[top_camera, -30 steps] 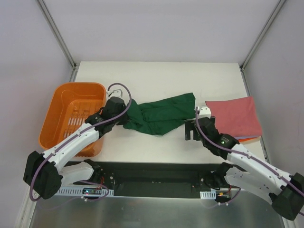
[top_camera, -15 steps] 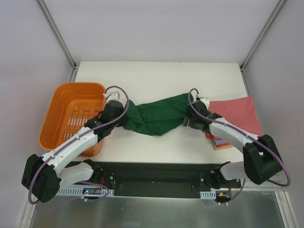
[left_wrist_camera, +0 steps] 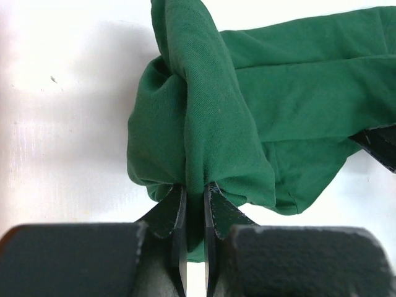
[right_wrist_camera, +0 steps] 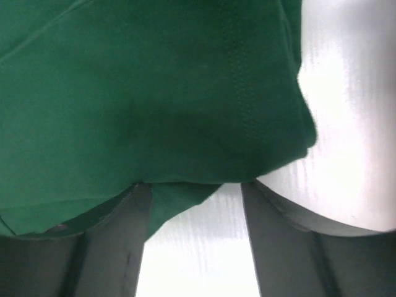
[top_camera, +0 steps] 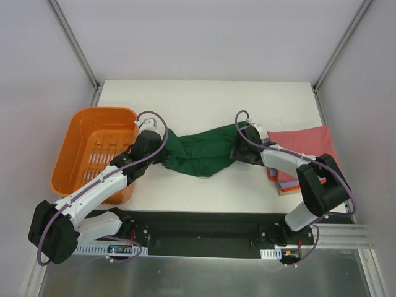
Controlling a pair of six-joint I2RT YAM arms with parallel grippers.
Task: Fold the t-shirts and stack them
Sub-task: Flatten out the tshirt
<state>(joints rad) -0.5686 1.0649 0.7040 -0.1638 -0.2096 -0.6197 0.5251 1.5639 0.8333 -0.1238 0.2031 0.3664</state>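
A dark green t-shirt [top_camera: 204,151] lies bunched and stretched across the middle of the table. My left gripper [top_camera: 162,152] is at its left end, shut on a fold of the green cloth [left_wrist_camera: 247,111], which is pinched between the jaws [left_wrist_camera: 195,189]. My right gripper [top_camera: 239,151] is at the shirt's right end. In the right wrist view its fingers [right_wrist_camera: 117,235] stand apart, the green hem [right_wrist_camera: 154,93] lies over their tips, and a flap hangs between them. A folded pink-red t-shirt [top_camera: 306,151] tops a stack at the right, with lavender and orange edges [top_camera: 282,184] below it.
An orange slotted basket [top_camera: 102,111] stands at the left edge of the table, right beside my left arm. The stack of folded shirts lies partly beneath my right forearm. White table [top_camera: 210,102] shows behind the green shirt.
My right arm came down to the green shirt's right end, and its jaws have narrowed somewhat. The left gripper kept its hold and barely moved.
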